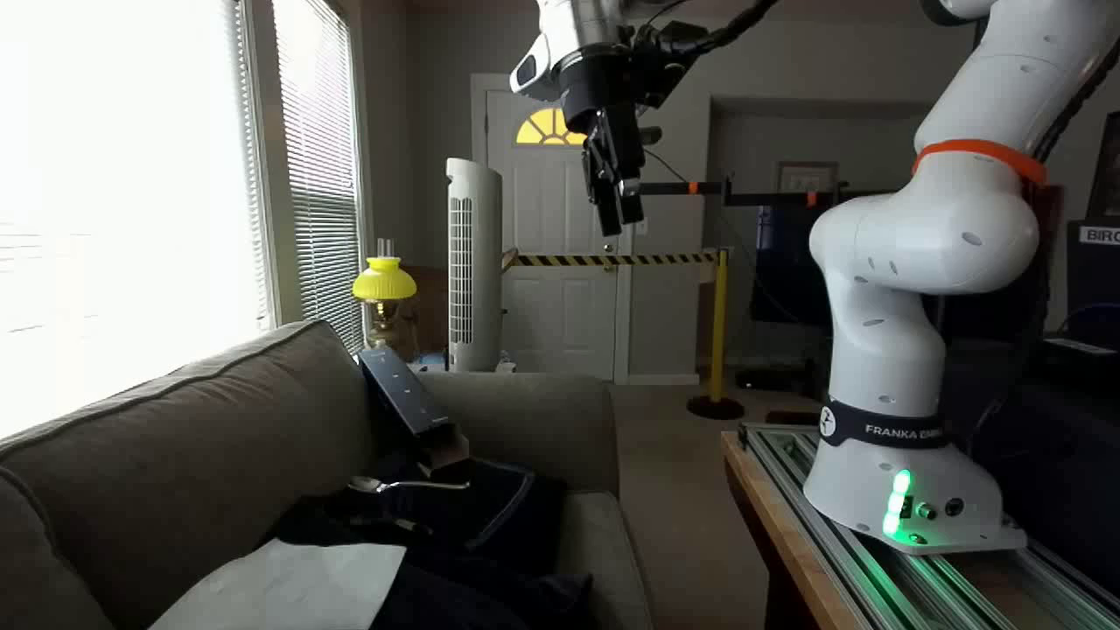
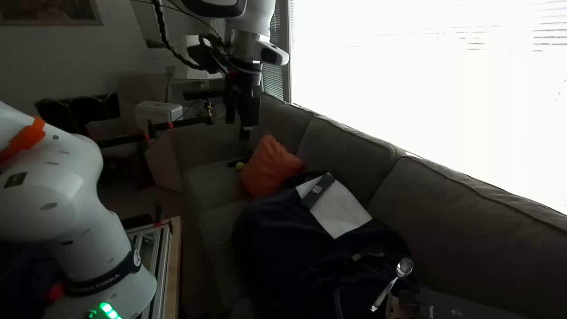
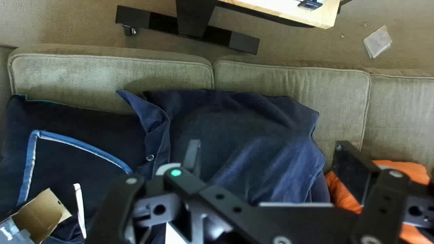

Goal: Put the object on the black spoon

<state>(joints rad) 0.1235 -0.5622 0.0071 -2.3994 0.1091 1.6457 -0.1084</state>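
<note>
The tool [image 1: 620,223] looks matt with a few shiny metal fittings, the arm [image 1: 927,241] carrying it smooth plastic. Lower than the tool, the sofa [image 3: 291,81] is rough, matt weave, the blue cloth [image 3: 237,125] dull and creased, the spoon [image 2: 402,270] glossy metal, the sheet [image 2: 340,212] matt paper, and the box [image 1: 407,394] smooth card, plain and matt inside. To the tool's side, the desk [image 3: 317,17] shows wood.
</note>
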